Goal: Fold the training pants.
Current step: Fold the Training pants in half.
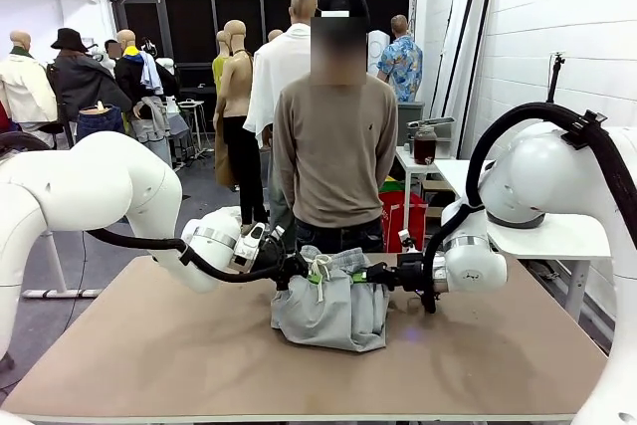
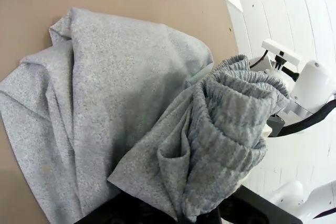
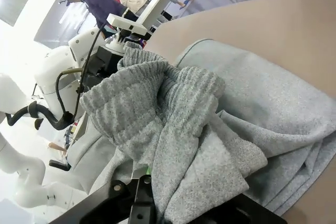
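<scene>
With both the left gripper (image 1: 291,268) and right gripper (image 1: 382,274) clamped on the waistband of the training pants (image 1: 331,308) at mid-bench (image 1: 149,345), carry it level, jaws together, keeping the fold edges aligned.

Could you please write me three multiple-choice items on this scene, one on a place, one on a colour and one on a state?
1. Where do the training pants lie?
A. near the middle of the table
B. over its left edge
C. on the floor

2. What colour are the pants?
A. blue
B. light grey
C. black

3. How are the left gripper and right gripper set?
A. both open, clear of the cloth
B. one open
C. both shut on the waistband end

Key: 1 A, the front view shows the bundle mid-table; 2 B, grey jersey in every view; 3 C, each gripper meets the raised waistband from its side.
</scene>
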`<act>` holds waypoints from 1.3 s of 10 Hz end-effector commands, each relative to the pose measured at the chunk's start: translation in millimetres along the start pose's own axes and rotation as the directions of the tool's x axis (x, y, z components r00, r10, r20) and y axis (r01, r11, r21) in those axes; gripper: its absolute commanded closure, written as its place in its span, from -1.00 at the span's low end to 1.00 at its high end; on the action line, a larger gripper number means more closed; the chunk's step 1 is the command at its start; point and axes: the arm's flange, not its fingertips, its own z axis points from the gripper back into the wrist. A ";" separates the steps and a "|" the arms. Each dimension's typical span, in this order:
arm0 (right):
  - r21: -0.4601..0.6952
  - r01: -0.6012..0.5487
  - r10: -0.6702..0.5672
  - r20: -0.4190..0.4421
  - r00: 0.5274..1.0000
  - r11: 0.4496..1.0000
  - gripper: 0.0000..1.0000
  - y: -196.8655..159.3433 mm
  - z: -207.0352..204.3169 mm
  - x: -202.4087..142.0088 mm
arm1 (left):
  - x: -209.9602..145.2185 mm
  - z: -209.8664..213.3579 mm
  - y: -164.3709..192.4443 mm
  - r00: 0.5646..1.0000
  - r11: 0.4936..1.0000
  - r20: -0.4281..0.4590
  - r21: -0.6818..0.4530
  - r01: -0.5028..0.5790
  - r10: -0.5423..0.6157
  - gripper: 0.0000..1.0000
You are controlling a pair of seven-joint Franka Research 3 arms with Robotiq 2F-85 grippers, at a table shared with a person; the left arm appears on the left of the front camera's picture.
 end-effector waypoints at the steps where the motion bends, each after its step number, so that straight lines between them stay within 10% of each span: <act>1: -0.084 0.044 -0.041 0.035 0.999 0.995 0.20 -7.3 22.7 12.5 | 7.4 21.8 18.2 0.999 0.996 -0.002 0.084 -0.034 0.035 0.60; 4: -0.131 0.030 -0.025 0.039 0.999 0.991 -1.00 8.2 38.4 16.9 | 2.7 35.0 8.6 1.000 0.996 0.011 0.083 -0.023 0.022 -0.60; 5: -0.145 0.026 -0.019 0.046 0.999 0.989 -1.00 12.7 43.7 18.5 | 1.2 40.3 5.1 1.000 0.998 0.015 0.066 -0.018 0.017 -1.00; 13: -0.201 -0.019 0.026 0.035 0.999 0.979 -1.00 30.4 62.5 32.2 | 12.6 88.0 -13.7 0.990 0.983 0.114 0.173 0.060 -0.080 -1.00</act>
